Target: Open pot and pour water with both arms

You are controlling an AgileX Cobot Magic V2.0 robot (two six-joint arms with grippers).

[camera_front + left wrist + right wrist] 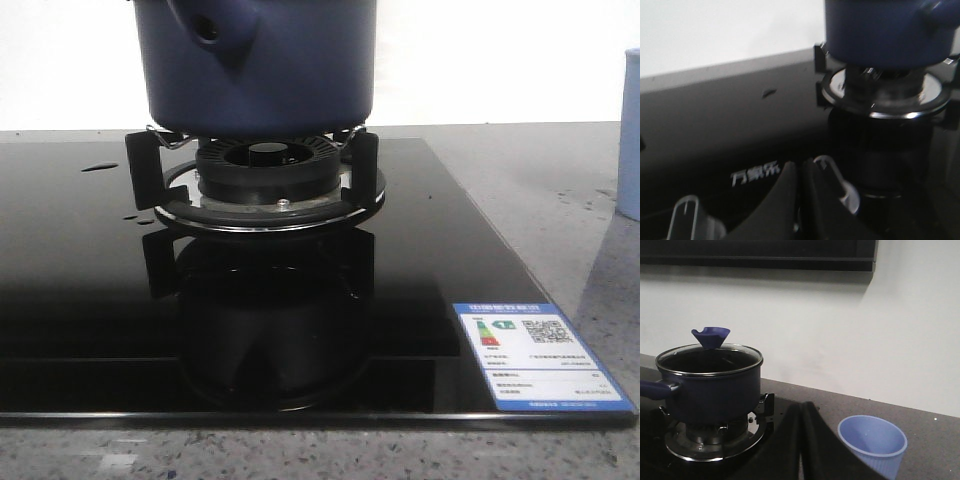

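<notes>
Where the front view looks forward over the table, the pot (258,70), dark navy blue with matte sides, sits on the black pan supports (143,168) of a gas burner (268,172); its tapered side stub (215,32), bearing a round hole, faces the camera. The burner stands on a glossy black glass cooktop (80,290), which mirrors the burner and supports. A few water droplets (98,167) lie on the glass to the left of the burner. An energy label (535,357) is stuck at the near right corner of the cooktop, and a pale blue cup (629,135) stands on the grey countertop (540,190) at the right edge of that view.

In the right wrist view, the pot carries a glass lid (710,359) with a metal rim and a blue, flared knob (711,336). The cup stands open-mouthed on the countertop, well apart from the pot and off the cooktop. The right gripper (801,440) is low over the cooktop edge between pot and cup, its dark fingers pressed together with nothing between them.

In the left wrist view, which is blurred, the left gripper (799,200) likewise shows its fingers closed together and empty, low above the glass, near the burner but clear of the pot. White printed characters (754,173) show on the glass just beside it.
</notes>
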